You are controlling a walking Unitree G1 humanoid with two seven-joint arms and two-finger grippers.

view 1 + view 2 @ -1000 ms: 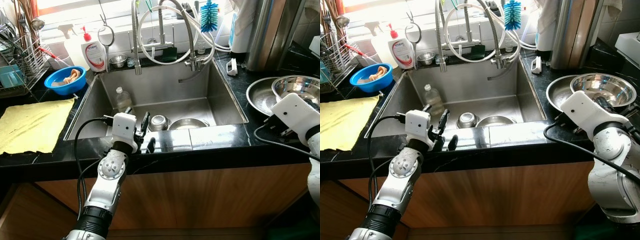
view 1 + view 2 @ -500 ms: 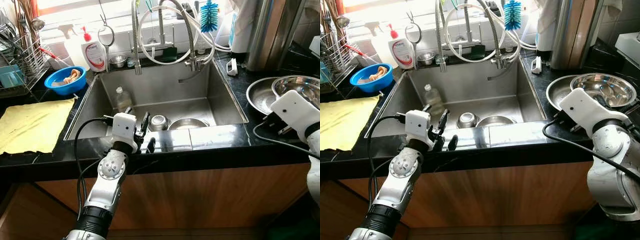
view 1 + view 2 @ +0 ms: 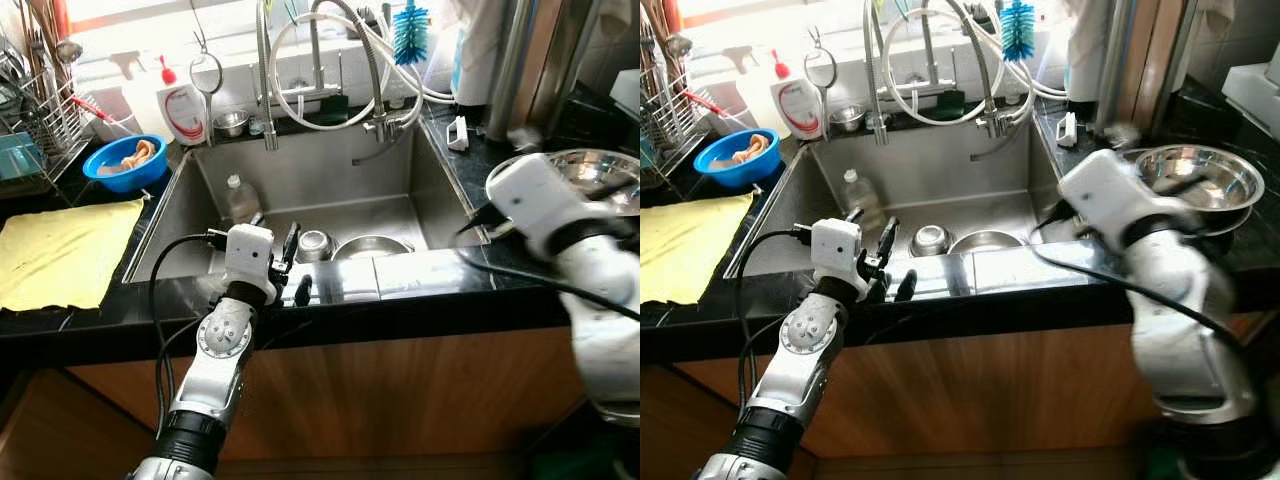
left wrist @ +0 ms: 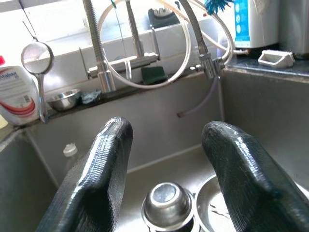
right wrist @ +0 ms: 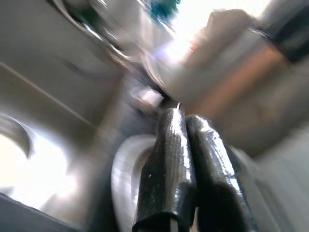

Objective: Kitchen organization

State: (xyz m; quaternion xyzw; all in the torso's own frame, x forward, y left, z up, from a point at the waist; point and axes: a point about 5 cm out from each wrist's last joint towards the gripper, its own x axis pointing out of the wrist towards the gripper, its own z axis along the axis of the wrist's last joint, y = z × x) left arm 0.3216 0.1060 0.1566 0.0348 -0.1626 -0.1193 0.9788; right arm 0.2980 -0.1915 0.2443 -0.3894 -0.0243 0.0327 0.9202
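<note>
**G1 at the kitchen sink, both arms up at the counter**

Driving this remotely, here's what I see right now. My left gripper (image 3: 296, 262) sits on the front rim of the steel sink (image 3: 448, 205), fingers (image 4: 91, 183) spread wide apart with nothing between them. Looking along them from the wrist cam, I can see a small steel cup (image 4: 166, 208) lying upside down in the basin, with a steel bowl (image 3: 372, 246) just beside it. A clear plastic bottle (image 3: 241, 196) stands against the left wall of the sink.

My right gripper (image 5: 186, 140) is over by the right end of the counter, near the stacked steel bowls (image 3: 1200, 178) sitting beside the sink. The wrist view is badly blurred, but the two black fingers are clearly pressed together and there's a small shiny metal utensil pinched between them. The right arm (image 3: 545, 215) itself is smeared in the head cams too.

Other stuff: spring-neck faucet (image 3: 370, 60) at the back, a blue bottle brush (image 3: 410, 22), a soap dispenser (image 3: 181, 105), a blue bowl (image 3: 125, 161) with something pale in it, a yellow cloth (image 3: 55, 250) spread flat on the black counter, and a dish rack (image 3: 30, 120) in the left corner.
</note>
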